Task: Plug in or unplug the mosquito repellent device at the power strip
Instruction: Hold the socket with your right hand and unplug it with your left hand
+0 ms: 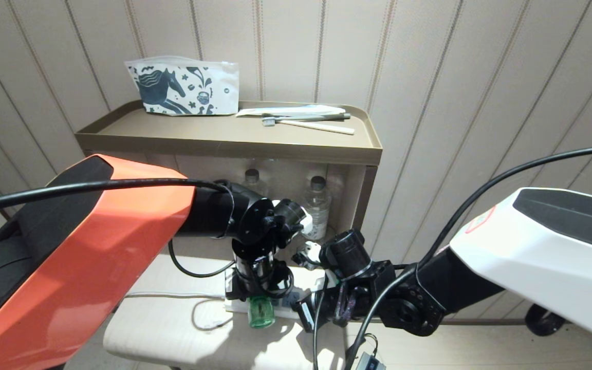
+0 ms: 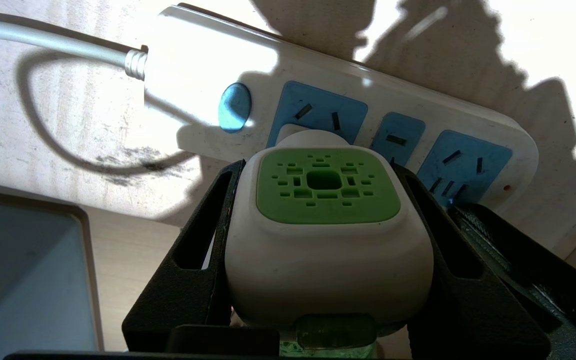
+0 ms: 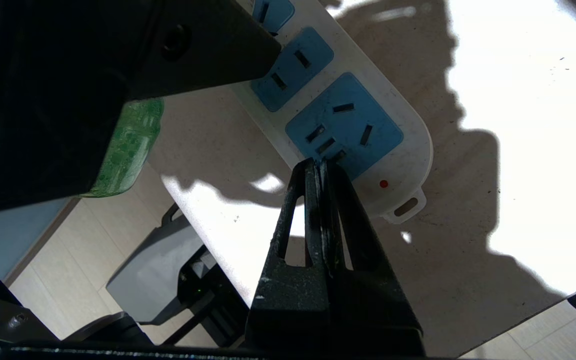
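The mosquito repellent device [image 2: 323, 200], a white unit with a green vented head, is held between the black fingers of my left gripper [image 2: 318, 167], one finger tight against each side. Its back meets the first pale blue socket of the power strip [image 2: 208, 60], beside the round button [image 2: 234, 100]. In the head view its green bottle [image 1: 261, 312] pokes out below the left gripper [image 1: 257, 288], over the power strip [image 1: 233, 306]. My right gripper [image 3: 320, 162] is shut, its tips resting on the end socket of the power strip [image 3: 408, 150].
The strip lies on a low pale table [image 1: 162, 324], its white cord [image 1: 172, 295] trailing left. Behind stands a brown shelf unit [image 1: 224, 139] with a horse-print pouch [image 1: 183, 87] and a toothbrush [image 1: 306, 123] on top, and water bottles [image 1: 316, 205] inside.
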Robot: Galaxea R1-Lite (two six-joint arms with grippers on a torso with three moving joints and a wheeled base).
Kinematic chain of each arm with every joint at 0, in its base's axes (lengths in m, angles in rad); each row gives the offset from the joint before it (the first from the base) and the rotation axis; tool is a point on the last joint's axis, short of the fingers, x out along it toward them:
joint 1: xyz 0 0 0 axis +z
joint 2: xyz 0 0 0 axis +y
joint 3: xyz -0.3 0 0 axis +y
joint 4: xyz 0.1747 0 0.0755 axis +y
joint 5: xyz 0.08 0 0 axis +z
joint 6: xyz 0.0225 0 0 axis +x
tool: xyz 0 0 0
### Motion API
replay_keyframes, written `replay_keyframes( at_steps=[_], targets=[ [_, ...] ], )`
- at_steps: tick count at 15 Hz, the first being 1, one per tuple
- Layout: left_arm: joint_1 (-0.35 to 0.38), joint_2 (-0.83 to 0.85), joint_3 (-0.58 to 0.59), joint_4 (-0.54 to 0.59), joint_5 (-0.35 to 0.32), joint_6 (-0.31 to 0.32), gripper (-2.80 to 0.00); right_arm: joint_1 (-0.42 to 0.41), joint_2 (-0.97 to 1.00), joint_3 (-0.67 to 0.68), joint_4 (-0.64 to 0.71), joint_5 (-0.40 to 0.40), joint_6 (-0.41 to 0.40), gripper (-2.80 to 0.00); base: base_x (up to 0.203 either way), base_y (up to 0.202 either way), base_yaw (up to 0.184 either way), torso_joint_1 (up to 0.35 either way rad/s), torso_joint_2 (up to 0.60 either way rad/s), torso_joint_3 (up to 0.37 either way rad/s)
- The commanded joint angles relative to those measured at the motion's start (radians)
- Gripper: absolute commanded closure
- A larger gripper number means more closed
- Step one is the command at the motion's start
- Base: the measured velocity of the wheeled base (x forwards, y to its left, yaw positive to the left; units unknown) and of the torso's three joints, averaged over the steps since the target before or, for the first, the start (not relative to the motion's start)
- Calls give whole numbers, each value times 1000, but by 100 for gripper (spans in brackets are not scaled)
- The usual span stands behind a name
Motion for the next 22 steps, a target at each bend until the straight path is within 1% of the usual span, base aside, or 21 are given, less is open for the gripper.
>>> replay_keyframes(
  at_steps=[1,12,19,22],
  targets=[
    [0,0,-6,4,1,-4,0,-1,12,5,-2,0,1,0,0,0,0,0,0,0],
    [41,-55,-6,16,-4,-3,0,-12,51,3,-3,-1,-3,0,0,0,0,0,0,0],
    [41,-73,-6,17,-4,0,0,-13,51,3,-3,-1,-3,0,0,0,0,0,0,0],
    [41,-148,20,44,-1,-1,0,-13,38,5,-3,-1,-3,0,0,0,0,0,0,0]
  ],
)
